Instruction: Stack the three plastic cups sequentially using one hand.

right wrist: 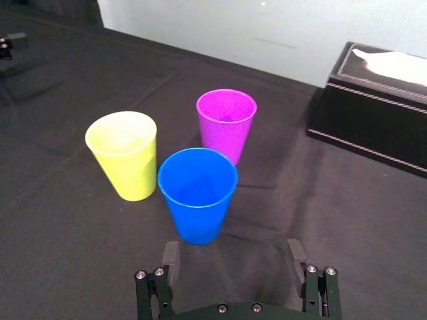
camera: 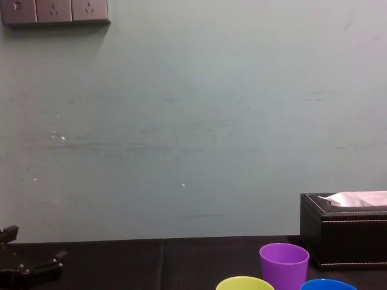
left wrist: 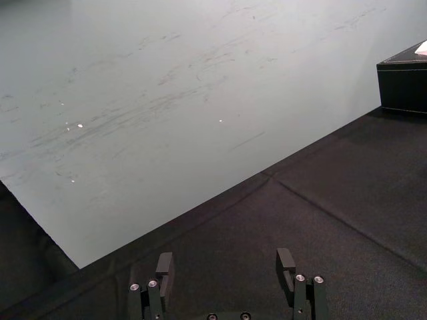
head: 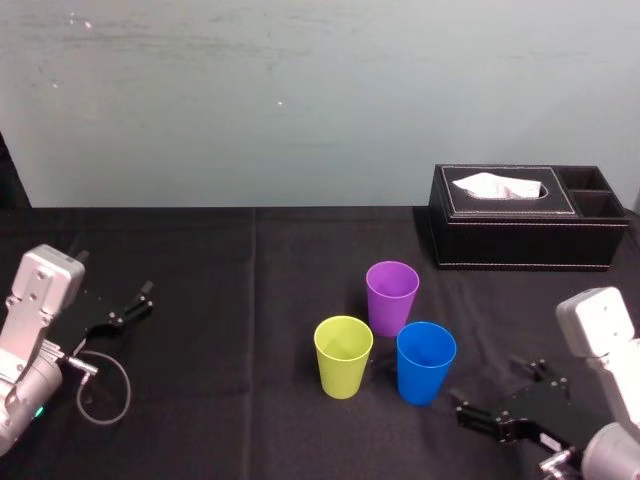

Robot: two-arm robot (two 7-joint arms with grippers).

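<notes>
Three cups upright, mouths up, none nested yet, clustered right of centre on the black cloth [head: 230, 300]. The blue cup [head: 426, 362] is nearest, the yellow-green cup [head: 343, 357] just beside it on the left, and the purple cup [head: 392, 297] just behind, farther back. The right gripper [right wrist: 233, 255] sits low at the near right, close to the blue cup, fingers spread wide and empty.

Here's the danger: the cups are packed tight, so a finger sliding past the blue one could clip a neighbour and topple it. Too hard a squeeze and the light plastic may buckle or squirt free.

The left gripper [left wrist: 223, 267] is parked far left, fingers spread. The tissue box [head: 530, 215] stands far right, well apart.
</notes>
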